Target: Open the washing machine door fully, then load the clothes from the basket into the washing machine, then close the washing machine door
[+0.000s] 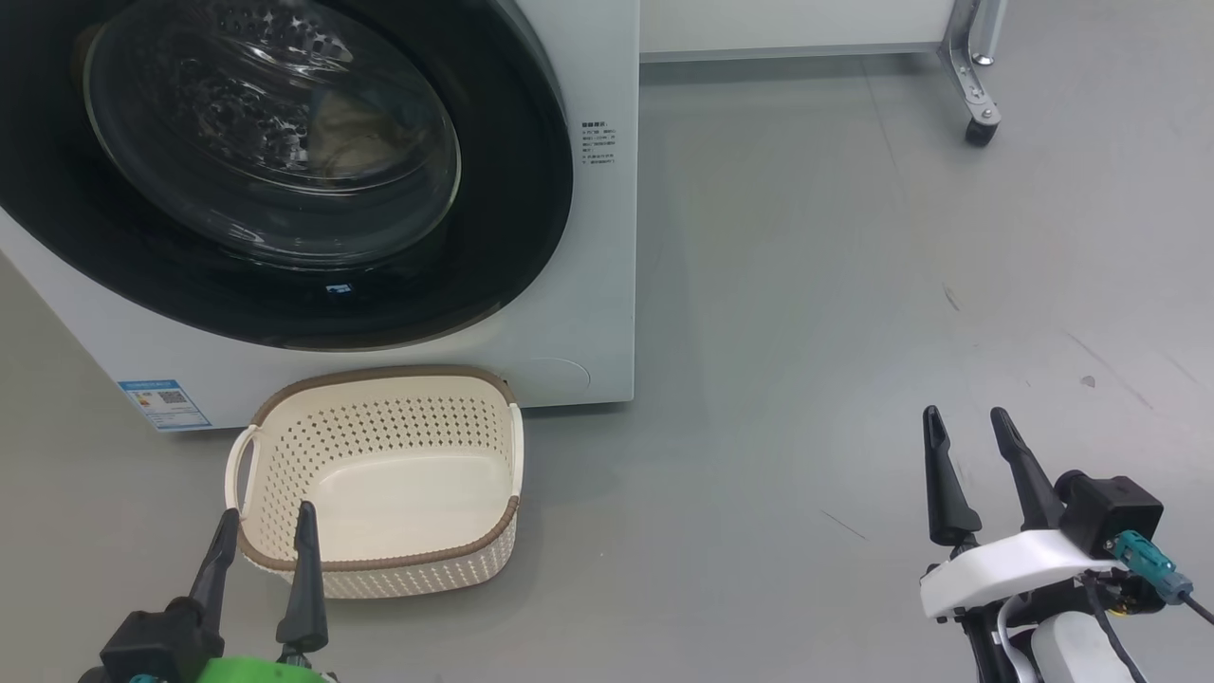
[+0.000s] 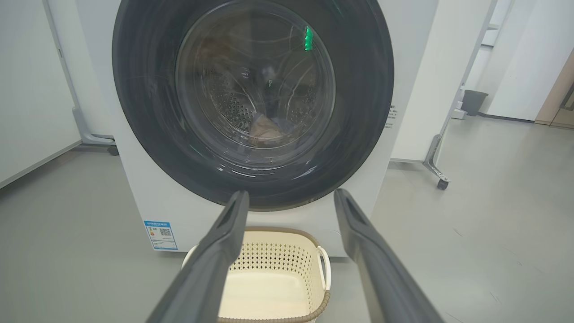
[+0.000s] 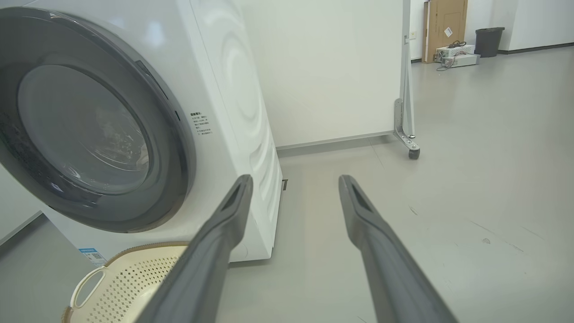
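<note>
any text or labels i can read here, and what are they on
Nothing here reads clearly.
Blue label with a QR code, lower front corner of the washing machine: too small.
Grey printed lines on the machine's front, beside the washing machine door: blurred.
Small blue mark on the door's lower rim: unreadable.

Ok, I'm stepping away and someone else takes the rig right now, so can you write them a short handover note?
Left hand: open, empty, held by the near side of the basket.
Right hand: open, empty, over bare floor to the right of the washing machine.
Basket: on the floor against the machine's front, nothing in it.
Washing machine door: shut, flush with the front.
Clothes: a pale bundle shows through the door, inside the drum.
Done: loading and closing, by the look of it.
Left: nothing obvious; perhaps check the door has latched.
</note>
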{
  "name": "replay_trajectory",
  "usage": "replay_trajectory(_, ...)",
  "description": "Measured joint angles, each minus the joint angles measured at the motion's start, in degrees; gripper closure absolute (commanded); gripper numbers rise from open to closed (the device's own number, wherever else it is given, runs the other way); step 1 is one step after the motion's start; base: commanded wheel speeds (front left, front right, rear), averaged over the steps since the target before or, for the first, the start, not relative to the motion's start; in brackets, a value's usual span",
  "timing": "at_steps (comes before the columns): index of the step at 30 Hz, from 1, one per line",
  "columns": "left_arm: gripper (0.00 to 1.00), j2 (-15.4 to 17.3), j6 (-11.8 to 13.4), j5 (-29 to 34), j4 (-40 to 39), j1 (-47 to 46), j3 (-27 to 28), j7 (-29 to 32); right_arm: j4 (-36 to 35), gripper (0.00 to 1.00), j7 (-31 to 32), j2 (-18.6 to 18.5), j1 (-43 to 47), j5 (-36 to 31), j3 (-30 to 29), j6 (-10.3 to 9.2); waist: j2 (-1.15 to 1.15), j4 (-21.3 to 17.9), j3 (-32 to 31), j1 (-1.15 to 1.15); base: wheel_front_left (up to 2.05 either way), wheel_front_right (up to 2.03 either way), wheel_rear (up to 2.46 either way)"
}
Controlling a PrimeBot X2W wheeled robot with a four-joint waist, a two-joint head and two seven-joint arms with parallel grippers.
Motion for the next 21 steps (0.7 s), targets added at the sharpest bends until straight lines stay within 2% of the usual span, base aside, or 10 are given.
replay_trajectory(8,0.0,0.07,0.0,0.18,-0.18,0.05,-0.62,0.0,-0.56,0.0,0.0,0.29,0.36,-0.48,-0.27,0.44,0.0,0.29,-0.13,0.0,0.0,0.0,0.0)
replay_trajectory(9,1.0,0.01,0.0,0.18,-0.08,0.08,-0.8,0.0,-0.53,1.0,0.0,0.35,0.38,-0.47,-0.25,0.43,0.0,0.3,-0.15,0.0,0.0,0.0,0.0)
replay_trajectory(14,1.0,-1.14,0.0,0.14,3.67,0.86,-1.11,0.03,3.03,1.0,0.02,1.34,2.68,-0.44,0.0,0.43,0.0,0.3,-0.15,0.0,0.0,0.0,0.0)
replay_trajectory(21,1.0,-1.18,0.0,-2.21,3.55,1.44,-1.65,0.03,3.44,1.0,0.78,1.76,3.21,1.88,-0.48,0.43,0.0,0.16,-0.2,0.0,0.0,0.0,0.0)
